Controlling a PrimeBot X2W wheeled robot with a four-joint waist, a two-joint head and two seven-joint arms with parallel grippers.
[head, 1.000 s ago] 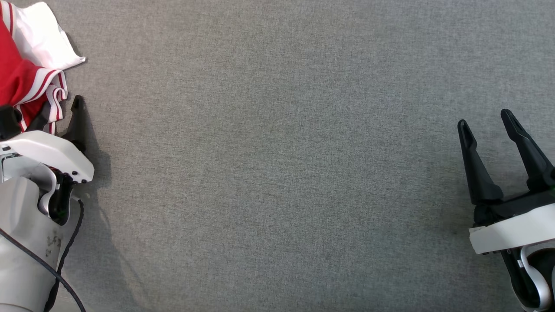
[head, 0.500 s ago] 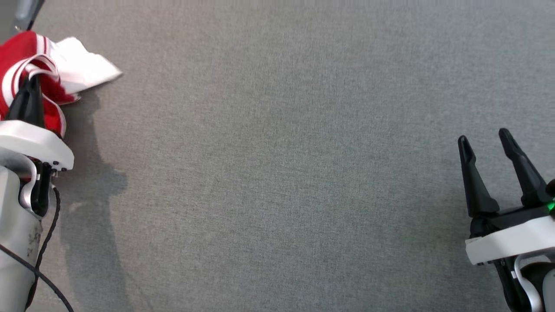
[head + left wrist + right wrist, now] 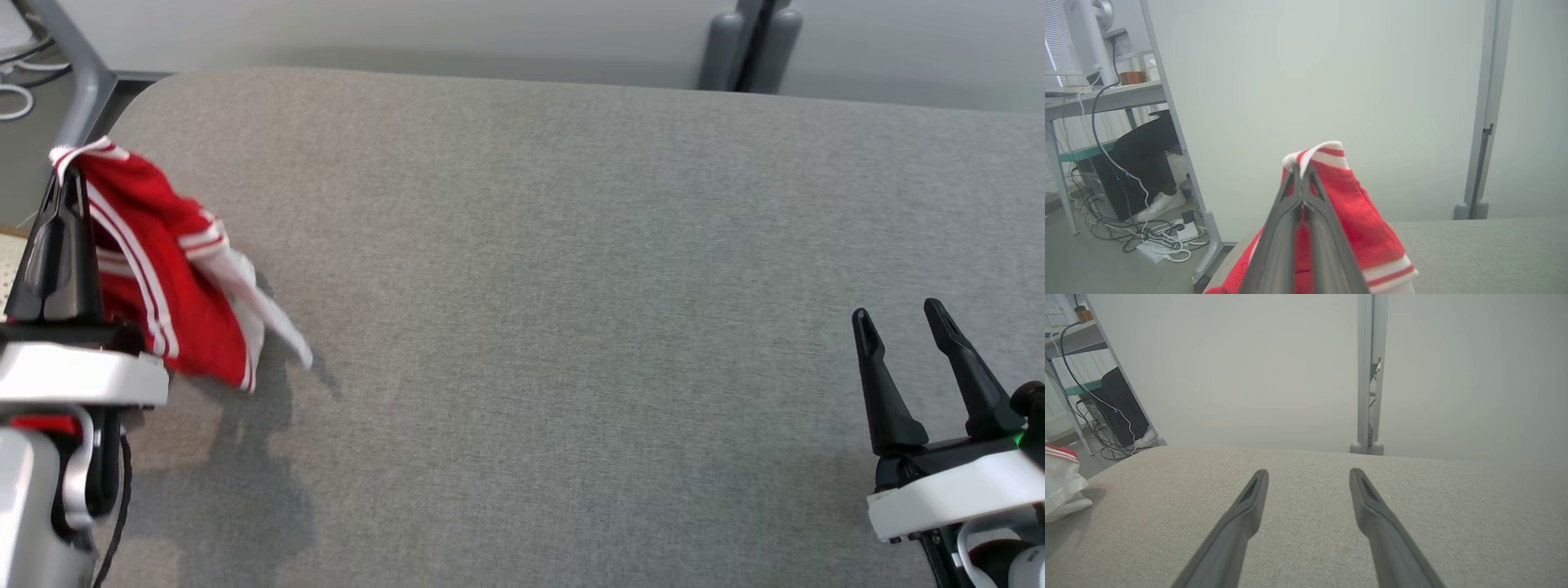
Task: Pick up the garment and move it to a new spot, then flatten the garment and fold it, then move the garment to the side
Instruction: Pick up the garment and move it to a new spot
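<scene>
Above grey cushion, left pincer clenched on red-and-white garment; right pincer spread apart

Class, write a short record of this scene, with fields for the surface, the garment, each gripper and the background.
surface: grey fabric top with a rounded far-left corner
garment: red with white stripes, hanging by one pinched edge at the surface's left end
left gripper: shut on the garment's striped edge
right gripper: open, holding nothing, over the surface's right part
background: pale wall; cables and a person's white shoe on the floor
</scene>
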